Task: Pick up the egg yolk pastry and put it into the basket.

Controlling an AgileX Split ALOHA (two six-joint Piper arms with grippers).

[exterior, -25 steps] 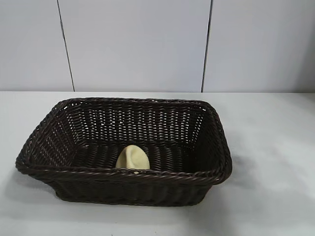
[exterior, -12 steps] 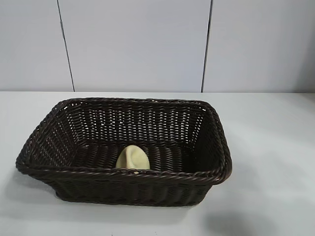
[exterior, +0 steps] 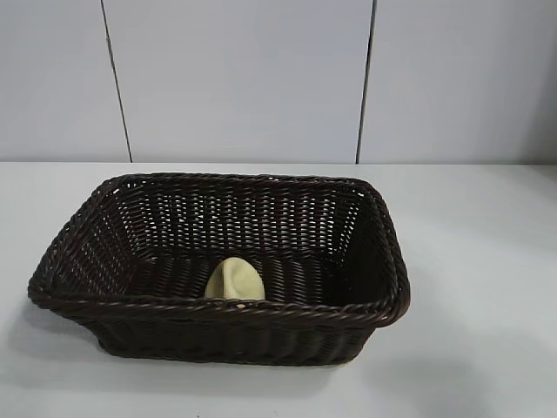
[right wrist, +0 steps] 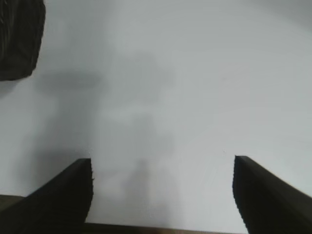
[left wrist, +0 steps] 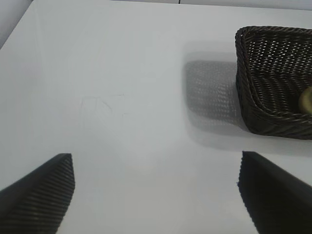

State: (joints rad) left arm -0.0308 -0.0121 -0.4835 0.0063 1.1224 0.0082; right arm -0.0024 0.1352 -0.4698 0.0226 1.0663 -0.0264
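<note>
The pale cream-yellow egg yolk pastry (exterior: 235, 280) lies on the floor of the dark brown wicker basket (exterior: 87, 209), near its front wall. In the left wrist view the basket (left wrist: 263, 83) shows off to one side, with a sliver of the pastry (left wrist: 306, 101) inside. My left gripper (left wrist: 156, 195) is open and empty over bare table, well away from the basket. My right gripper (right wrist: 162, 195) is open and empty over bare table, with a corner of the basket (right wrist: 19, 39) at the edge of its view. Neither gripper shows in the exterior view.
The white table (exterior: 487, 261) spreads around the basket on all sides. A pale panelled wall (exterior: 244, 78) stands behind the table.
The shadow on the table at the basket's right has slid off toward the front edge and faded. The basket and pastry have not moved.
</note>
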